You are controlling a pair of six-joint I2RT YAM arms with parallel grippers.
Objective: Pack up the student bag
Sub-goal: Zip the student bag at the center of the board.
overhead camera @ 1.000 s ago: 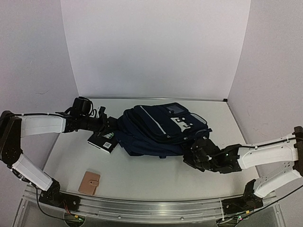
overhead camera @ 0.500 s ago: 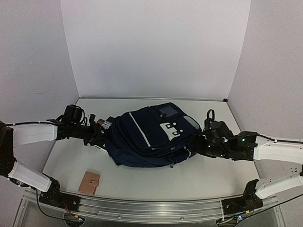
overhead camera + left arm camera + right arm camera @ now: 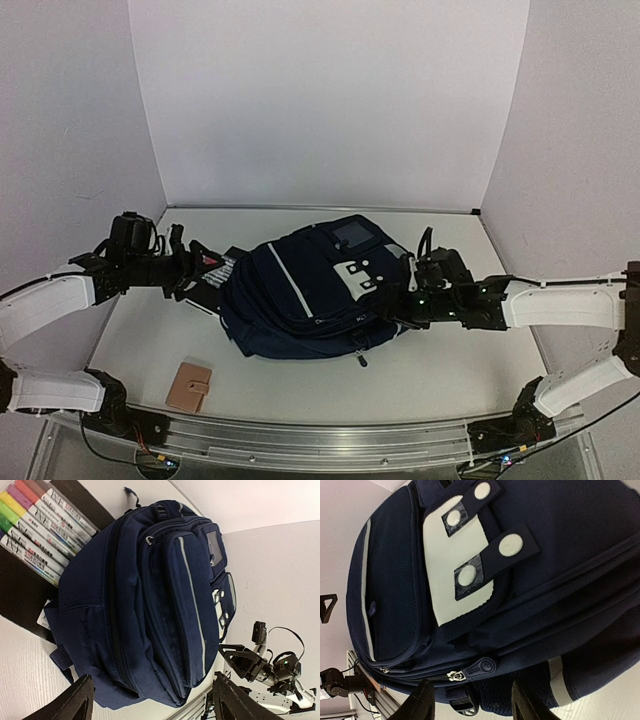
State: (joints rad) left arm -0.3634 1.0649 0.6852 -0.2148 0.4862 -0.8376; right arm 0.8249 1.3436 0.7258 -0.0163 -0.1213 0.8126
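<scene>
White arms, black joints
Left arm (image 3: 45, 300) and right arm (image 3: 560, 305): white shells, black wrists and cables; green lights on the right.

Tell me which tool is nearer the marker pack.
Left. Left tool sits right by the marker pack, left of the bag; right tool is across the bag, at its far side.

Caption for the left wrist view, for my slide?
Navy student bag lying on the white table, a pack of coloured markers beside it.
</scene>
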